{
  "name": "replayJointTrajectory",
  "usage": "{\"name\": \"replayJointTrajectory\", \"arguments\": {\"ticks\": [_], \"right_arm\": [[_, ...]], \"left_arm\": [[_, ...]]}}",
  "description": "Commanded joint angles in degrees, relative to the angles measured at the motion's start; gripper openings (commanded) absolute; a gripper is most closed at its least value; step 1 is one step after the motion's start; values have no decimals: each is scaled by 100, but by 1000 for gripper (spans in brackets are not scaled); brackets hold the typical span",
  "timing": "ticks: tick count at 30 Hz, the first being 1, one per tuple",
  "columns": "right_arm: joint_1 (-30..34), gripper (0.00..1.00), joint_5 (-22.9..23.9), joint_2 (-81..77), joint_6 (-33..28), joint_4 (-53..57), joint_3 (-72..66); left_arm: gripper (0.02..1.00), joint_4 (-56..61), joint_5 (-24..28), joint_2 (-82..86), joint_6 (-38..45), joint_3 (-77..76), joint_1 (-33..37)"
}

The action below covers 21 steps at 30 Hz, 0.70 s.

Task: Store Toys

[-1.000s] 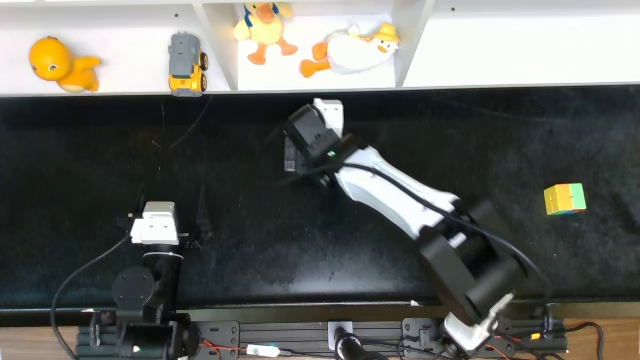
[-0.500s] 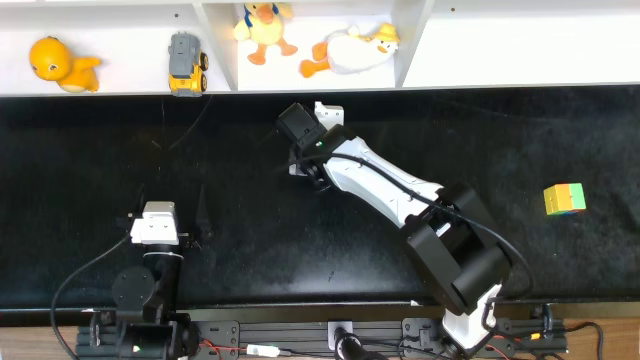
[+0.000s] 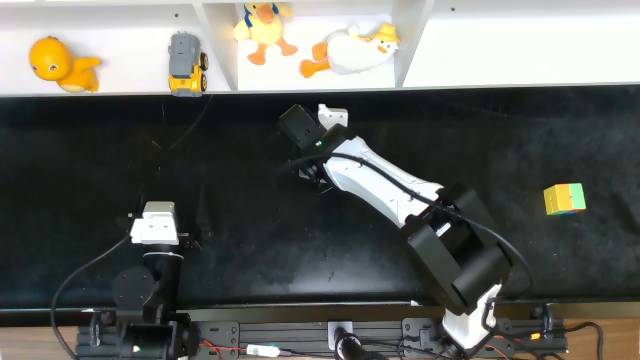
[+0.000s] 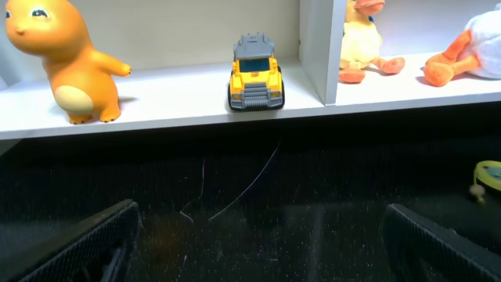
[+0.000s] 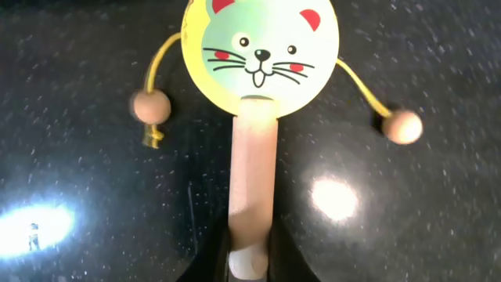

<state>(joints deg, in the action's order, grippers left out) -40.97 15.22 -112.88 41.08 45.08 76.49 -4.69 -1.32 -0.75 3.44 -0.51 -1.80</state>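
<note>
My right gripper point(image 5: 250, 265) is closed on the wooden handle of the cat-face rattle drum point(image 5: 261, 48), over the black worktop point(image 3: 520, 130) mid-scene, near the far shelf point(image 3: 500, 60). My left gripper point(image 4: 258, 235) sits wide open at the near left, holding nothing.

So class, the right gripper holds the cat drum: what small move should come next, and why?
Probably carry it toward the white shelf: the right gripper holds the cat drum by its handle over the black table.
</note>
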Motion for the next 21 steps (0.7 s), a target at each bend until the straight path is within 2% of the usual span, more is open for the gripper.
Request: {"name": "replayJointTrajectory", "arguments": {"ticks": [1, 6, 9, 12, 16, 18, 21], "right_arm": [[-63, 42, 184, 144, -37, 13, -173], [-42, 45, 529, 1165, -35, -184, -1071], [170, 45, 553, 2310, -44, -297, -2118], [466, 42, 439, 3198, -437, -282, -2780], [1611, 45, 11, 4470, -2039, 52, -3259], [2476, 42, -240, 4638, -3060, 9, -3174], [3115, 45, -466, 4570, -3877, -278, -2957]], "left_arm": [[998, -15, 13, 57, 107, 4, -24], [998, -17, 13, 57, 107, 4, -24], [998, -17, 13, 57, 107, 4, -24], [998, -15, 13, 57, 107, 4, -24], [998, -15, 13, 57, 107, 4, -24], [998, -15, 13, 57, 107, 4, -24], [996, -15, 13, 57, 107, 4, -24]]}}
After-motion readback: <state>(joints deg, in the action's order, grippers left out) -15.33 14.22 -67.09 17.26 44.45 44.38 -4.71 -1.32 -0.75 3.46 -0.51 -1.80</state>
